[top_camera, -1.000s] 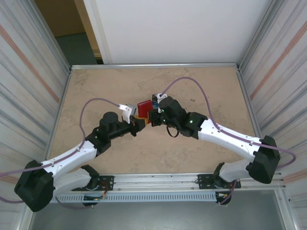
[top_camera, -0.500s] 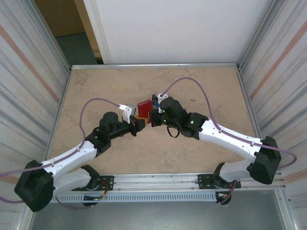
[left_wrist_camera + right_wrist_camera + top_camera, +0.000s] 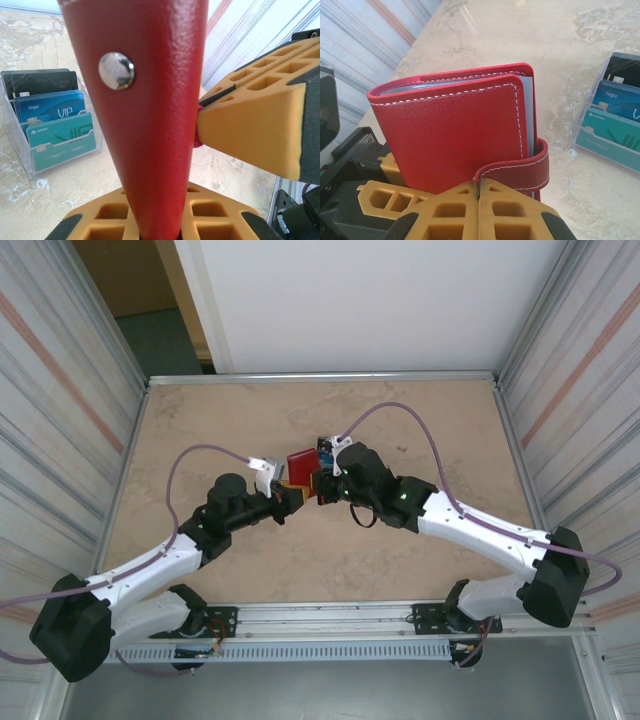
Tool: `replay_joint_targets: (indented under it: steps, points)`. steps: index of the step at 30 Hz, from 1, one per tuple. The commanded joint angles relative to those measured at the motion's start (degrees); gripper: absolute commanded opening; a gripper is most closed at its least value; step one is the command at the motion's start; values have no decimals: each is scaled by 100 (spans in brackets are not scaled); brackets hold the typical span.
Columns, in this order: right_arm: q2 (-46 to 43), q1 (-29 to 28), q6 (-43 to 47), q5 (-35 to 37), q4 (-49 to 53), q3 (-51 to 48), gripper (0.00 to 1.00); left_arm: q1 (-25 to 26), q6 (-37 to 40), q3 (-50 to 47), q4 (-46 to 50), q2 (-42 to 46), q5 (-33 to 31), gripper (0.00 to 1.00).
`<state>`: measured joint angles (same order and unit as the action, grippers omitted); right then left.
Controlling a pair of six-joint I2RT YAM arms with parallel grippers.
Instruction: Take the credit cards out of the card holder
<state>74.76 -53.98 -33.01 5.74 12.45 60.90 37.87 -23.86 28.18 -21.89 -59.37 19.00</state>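
Over beige marbled tabletop (image 3: pixel 200 430), clamps closed card holder (image 3: pixel 455 135) from its left with left gripper (image 3: pixel 155 224); from its right, pinches its snap tab (image 3: pixel 520 172) with right gripper (image 3: pixel 479 192), fingers (image 3: pixel 445 212) pressed together. Opening step, apparently: calls for peeling tab free. Leaves credit cards (image 3: pixel 55 125) racked just beside.

place: robot lab test cell | evidence: two arms (image 3: pixel 470 525) bolted to metal rail (image 3: pixel 330 615), enclosed bench (image 3: pixel 220 410), ribbed side panels (image 3: pixel 50 390)
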Motion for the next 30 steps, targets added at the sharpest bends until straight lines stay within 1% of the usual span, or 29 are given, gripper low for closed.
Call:
replay_joint_targets:
  steps: [1,30]
  points:
    - [-172,102,-109,105,51,-100,0,-20,29,74,-371,42,56,0]
    - [-433,273,-63,-169,21,-253,0,-102,48,47,-356,110,102,0]
